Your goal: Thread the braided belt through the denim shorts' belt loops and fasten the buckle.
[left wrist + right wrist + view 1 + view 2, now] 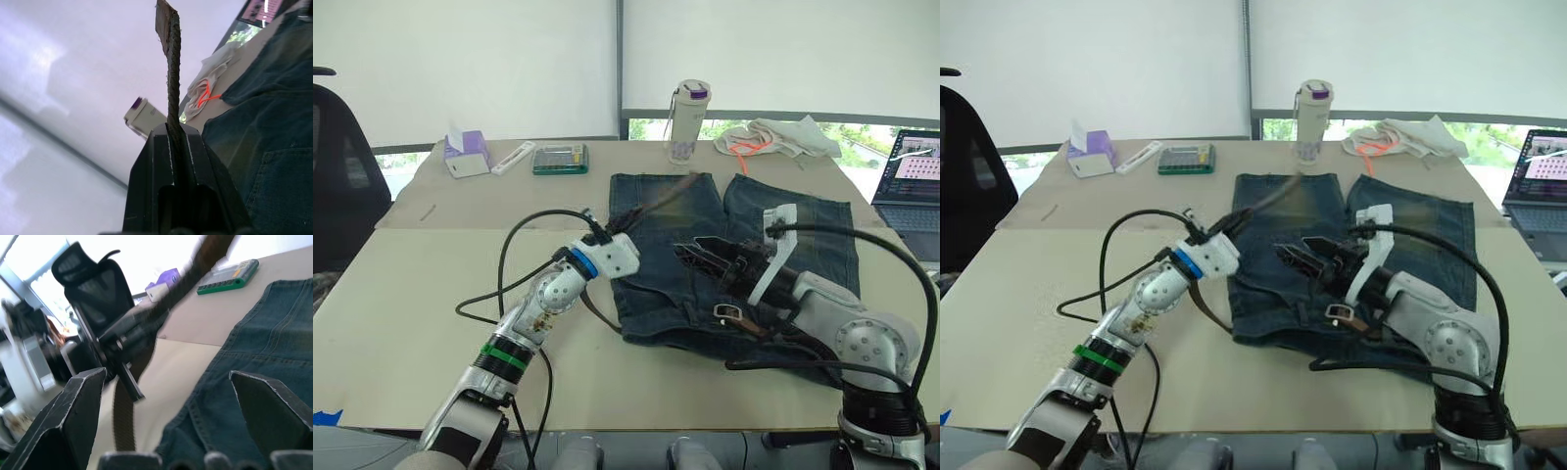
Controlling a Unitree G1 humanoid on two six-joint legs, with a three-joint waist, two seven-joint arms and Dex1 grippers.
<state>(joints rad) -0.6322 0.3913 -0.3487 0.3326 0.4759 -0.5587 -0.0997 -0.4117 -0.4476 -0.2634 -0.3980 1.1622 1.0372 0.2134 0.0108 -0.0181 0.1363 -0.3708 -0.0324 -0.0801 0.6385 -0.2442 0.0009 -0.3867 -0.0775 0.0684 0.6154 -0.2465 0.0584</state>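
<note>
Two claw fingers [156,166] around braided belt [172,73]

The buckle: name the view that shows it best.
The left eye view shows the buckle best: a silver frame lying on the denim shorts near the waistband, beside the right arm. The right eye view shows the same a little smaller. The wrist views show the braided belt strap, not its buckle.

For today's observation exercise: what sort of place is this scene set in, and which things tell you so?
Probably an office or lab workroom: a laptop sits open at the table's edge, a black office chair stands at the opposite side, and a tissue box rests near the window.
</note>
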